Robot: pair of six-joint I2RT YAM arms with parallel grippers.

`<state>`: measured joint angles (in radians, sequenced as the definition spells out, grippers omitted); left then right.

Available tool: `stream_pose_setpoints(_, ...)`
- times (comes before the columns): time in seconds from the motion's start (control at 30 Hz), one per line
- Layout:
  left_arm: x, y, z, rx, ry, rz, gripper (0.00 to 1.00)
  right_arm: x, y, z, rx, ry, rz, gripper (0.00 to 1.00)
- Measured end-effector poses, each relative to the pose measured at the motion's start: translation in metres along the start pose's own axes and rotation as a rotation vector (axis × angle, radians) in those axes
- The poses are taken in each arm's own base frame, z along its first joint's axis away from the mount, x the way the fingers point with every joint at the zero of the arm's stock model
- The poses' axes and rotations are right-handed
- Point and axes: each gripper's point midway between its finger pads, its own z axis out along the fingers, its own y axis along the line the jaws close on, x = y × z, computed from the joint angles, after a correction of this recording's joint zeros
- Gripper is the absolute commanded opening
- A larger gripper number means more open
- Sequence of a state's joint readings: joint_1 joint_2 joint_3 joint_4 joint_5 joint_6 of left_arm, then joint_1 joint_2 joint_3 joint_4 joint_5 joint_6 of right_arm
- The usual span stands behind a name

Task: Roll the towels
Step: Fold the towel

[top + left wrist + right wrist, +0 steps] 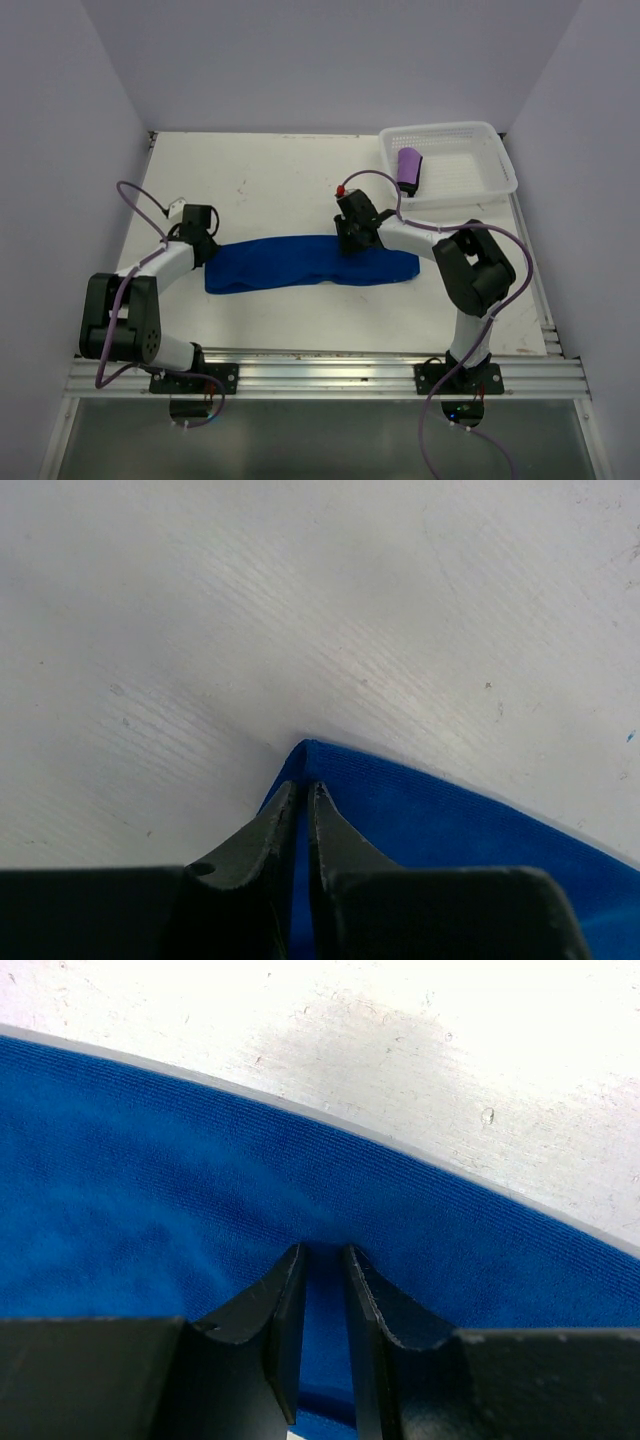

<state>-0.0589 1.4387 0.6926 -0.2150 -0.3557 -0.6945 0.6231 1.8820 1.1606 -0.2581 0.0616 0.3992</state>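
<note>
Blue towel (310, 262) — a long folded strip lying left-to-right across the table (270, 190), under both my wrists. My left jaws, nearly closed, pinch its left end corner; my right jaws, narrowly parted, rest on flat cloth inside its far edge, right of the middle. Purple towel (409, 167) sits rolled in the white basket (440, 128), far right — well apart, not obstructing the strip

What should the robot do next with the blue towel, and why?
Probably lift the left end slightly and start curling it rightward: the left gripper pinches a corner of the blue towel, the right gripper rests on it near its far edge, and it lies flat, unrolled.
</note>
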Motion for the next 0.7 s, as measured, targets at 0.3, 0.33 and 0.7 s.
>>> stream_pose_setpoints(0.3,-0.005,-0.002,0.000,0.003,-0.009,-0.006,0.00,0.000,0.000,0.000,-0.001,0.000,0.001,0.26)
stream_pose_setpoints(0.33,-0.006,-0.002,0.000,0.002,-0.010,-0.009,0.00,0.000,0.000,0.000,-0.001,0.001,0.000,0.26)
stream_pose_setpoints(0.7,-0.026,0.010,0.007,0.033,0.014,-0.120,0.00,0.000,-0.001,0.000,-0.001,0.001,-0.007,0.26)
